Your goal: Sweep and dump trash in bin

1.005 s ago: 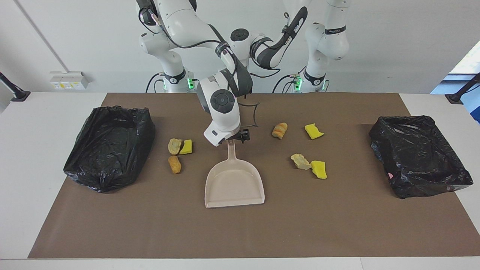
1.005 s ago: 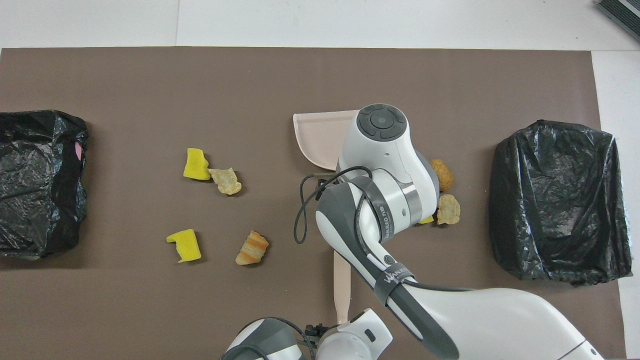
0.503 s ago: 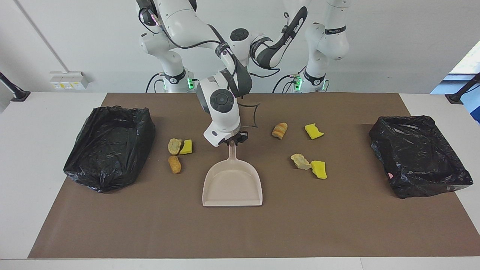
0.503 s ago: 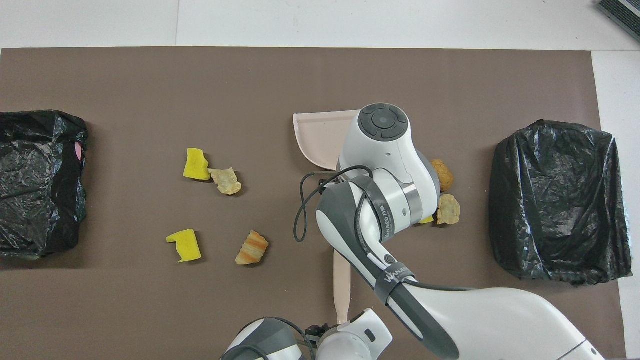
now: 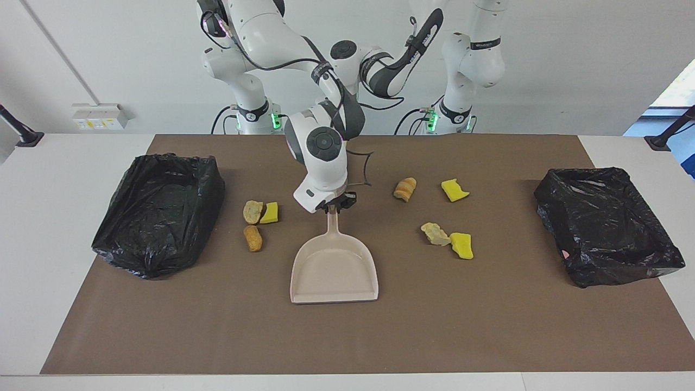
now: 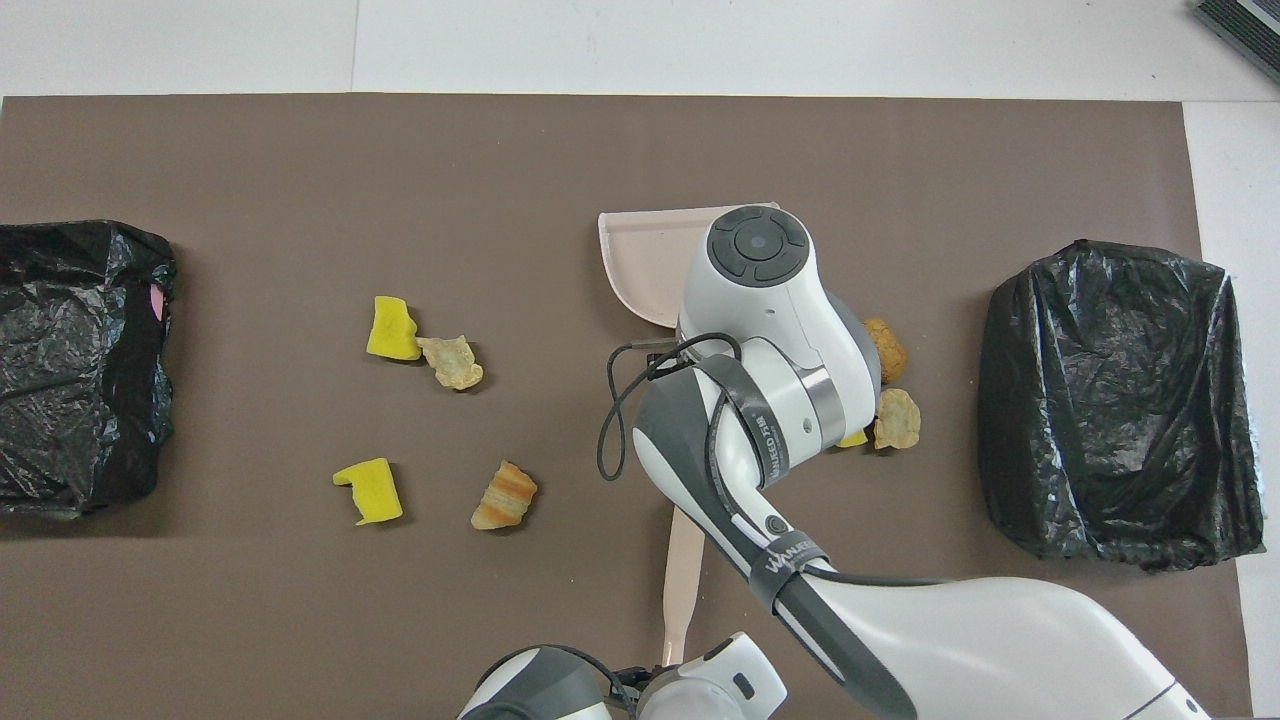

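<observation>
Several trash bits lie on the brown mat. Three (image 5: 252, 238) lie toward the right arm's end beside the beige dustpan (image 5: 334, 269). The rest, among them a striped bread lump (image 5: 405, 189) and a yellow sponge chunk (image 5: 462, 245), lie toward the left arm's end. My right gripper (image 5: 335, 208) is shut on the dustpan's handle, and the pan opens away from the robots. In the overhead view my left gripper (image 6: 655, 675) holds the end of the brush's beige handle (image 6: 682, 570). The bristles are hidden under the right arm. The pan's corner (image 6: 645, 260) shows there.
Two bins lined with black bags stand on the mat, one at the right arm's end (image 5: 160, 209) and one at the left arm's end (image 5: 605, 225). A black cable loop (image 5: 362, 165) hangs from the right wrist.
The right gripper has moved the dustpan a little toward the right arm's end and turned it slightly. The brush handle has tilted slightly with the left hand. The trash has not moved.
</observation>
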You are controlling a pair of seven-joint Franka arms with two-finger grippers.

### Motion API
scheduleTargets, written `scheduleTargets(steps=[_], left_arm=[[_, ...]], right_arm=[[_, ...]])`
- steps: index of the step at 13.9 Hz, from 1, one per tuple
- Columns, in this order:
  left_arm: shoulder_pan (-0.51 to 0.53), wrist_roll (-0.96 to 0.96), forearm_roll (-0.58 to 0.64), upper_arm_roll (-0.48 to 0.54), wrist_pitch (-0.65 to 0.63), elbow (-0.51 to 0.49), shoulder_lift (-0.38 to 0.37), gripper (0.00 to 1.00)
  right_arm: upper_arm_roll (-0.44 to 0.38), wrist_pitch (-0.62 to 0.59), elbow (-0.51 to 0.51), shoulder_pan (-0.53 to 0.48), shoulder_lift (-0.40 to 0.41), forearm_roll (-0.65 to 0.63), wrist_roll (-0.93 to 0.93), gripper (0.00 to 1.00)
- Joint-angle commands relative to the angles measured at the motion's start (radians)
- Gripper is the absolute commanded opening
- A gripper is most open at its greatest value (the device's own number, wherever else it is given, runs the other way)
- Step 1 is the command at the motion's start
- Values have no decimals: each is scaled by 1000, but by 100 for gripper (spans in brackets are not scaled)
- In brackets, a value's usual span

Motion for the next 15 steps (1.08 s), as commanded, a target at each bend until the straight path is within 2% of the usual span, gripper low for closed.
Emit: scheduleTargets(steps=[1, 4, 8, 11, 12, 15], left_arm=[[12, 4, -8, 21, -138, 40, -62, 0], [117, 4, 15, 26, -310, 44, -121, 0], [319, 4, 76, 24, -388, 38, -216, 0], [449, 39, 142, 23, -393, 37, -224, 0], [497, 100, 144, 24, -396, 27, -224, 0], [621, 121, 155, 26, -417, -8, -230, 0]], right_arm=[[-3, -73, -5, -29, -87, -12, -144, 0], [-3, -207, -7, -98, -139, -4, -412, 0], [-6, -297, -12, -157, -168, -21, -763, 0], [-4, -299, -42, -152, -186, -85, -1026, 0], [0, -299, -70, -145, -200, -120, -1078, 0], [6, -233, -178, -77, -252, -182, -1131, 0]])
